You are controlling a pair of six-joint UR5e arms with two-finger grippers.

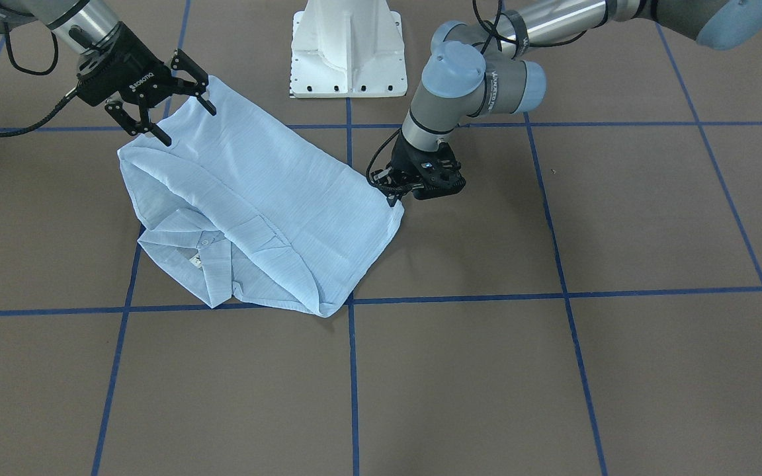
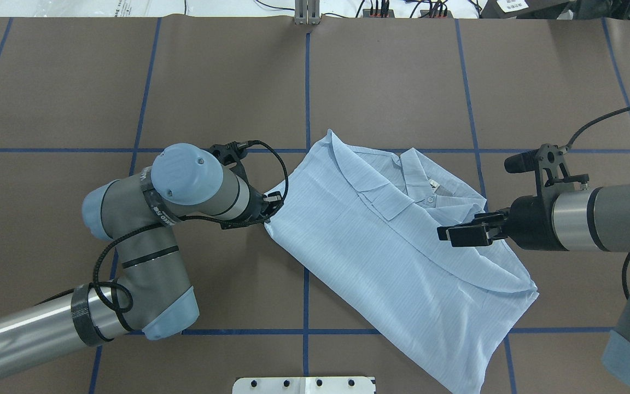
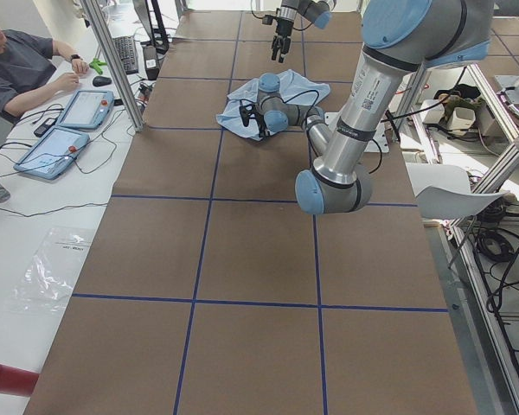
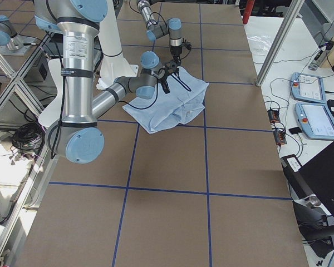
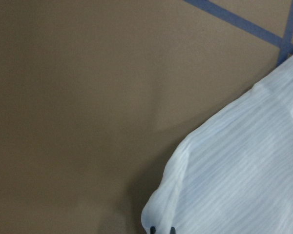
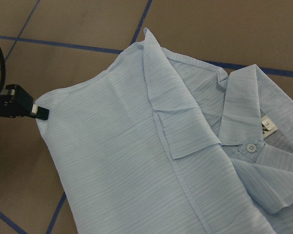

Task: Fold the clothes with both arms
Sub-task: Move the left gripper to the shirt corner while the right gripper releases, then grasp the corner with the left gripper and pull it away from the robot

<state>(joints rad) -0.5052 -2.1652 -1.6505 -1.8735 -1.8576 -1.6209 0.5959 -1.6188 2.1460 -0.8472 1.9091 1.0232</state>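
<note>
**Light-blue pinstriped collared shirt (image 2: 380, 257): one garment, two grippers**

One thin shirt lies partly folded on the brown table with blue tape lines (image 2: 402, 82), mostly in the robot's right half, its collar on the far side. Two grey-and-silver arms reach it, the left arm (image 2: 129, 306) and the right arm (image 2: 616, 216). The black two-finger left gripper (image 1: 394, 194) sits at the shirt's left corner, fingers pinched on the fabric edge. The black right gripper (image 1: 188, 124) hangs above the shirt's right side, fingers spread, holding nothing
</note>
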